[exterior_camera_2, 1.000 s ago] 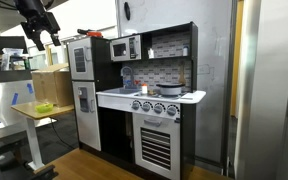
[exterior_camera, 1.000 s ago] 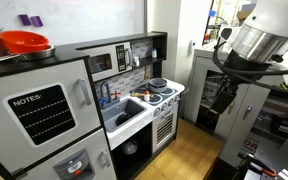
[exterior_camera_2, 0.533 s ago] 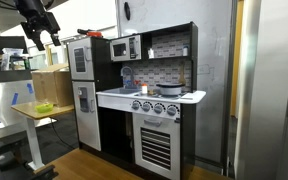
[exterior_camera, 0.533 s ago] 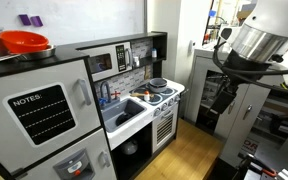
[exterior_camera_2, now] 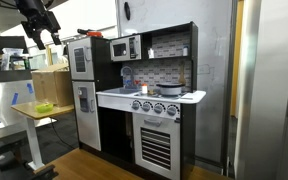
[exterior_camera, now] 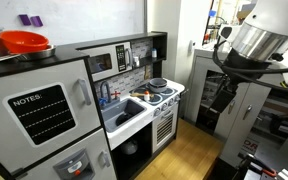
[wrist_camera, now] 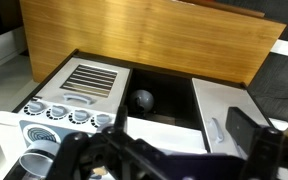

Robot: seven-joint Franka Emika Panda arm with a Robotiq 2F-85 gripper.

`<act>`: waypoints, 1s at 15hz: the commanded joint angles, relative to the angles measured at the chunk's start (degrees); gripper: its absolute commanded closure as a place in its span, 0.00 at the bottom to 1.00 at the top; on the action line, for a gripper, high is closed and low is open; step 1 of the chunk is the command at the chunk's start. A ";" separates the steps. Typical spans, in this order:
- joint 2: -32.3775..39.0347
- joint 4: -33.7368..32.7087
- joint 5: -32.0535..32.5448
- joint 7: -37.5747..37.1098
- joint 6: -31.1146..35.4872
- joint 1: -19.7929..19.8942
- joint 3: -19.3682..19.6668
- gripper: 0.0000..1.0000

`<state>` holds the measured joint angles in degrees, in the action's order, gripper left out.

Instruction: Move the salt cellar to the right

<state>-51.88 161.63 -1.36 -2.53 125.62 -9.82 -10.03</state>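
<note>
Tool [exterior_camera_2: 42, 33]: my jaws stand apart with nothing between them, high in the air.
Toy kitchen [exterior_camera_2: 149, 110]: well apart from my tool and lower.
Salt cellar [exterior_camera_2: 144, 90]: tiny, hard to be sure of; seemingly on the worktop [exterior_camera_2: 117, 95] just beside the stove [exterior_camera_2: 168, 92], far below my tool.
Knobs [wrist_camera: 69, 114]: to the left of my tool [wrist_camera: 169, 160] in the wrist view.

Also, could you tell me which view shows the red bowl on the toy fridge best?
An exterior view shows it best: the red bowl is large and clear on top of the toy fridge. Seen from farther off in an exterior view, it is only a small red sliver. The wrist view does not show it.
</note>
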 commanded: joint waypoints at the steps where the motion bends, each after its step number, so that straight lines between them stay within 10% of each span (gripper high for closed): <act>1: 2.93 -0.64 1.45 2.97 3.08 0.98 2.69 0.00; 9: 20.90 -5.94 4.76 14.28 19.01 5.76 13.74 0.00; 15: 35.38 -16.16 5.71 17.56 24.63 6.75 14.67 0.00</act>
<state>-22.69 150.67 3.72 13.17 149.42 -3.85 4.59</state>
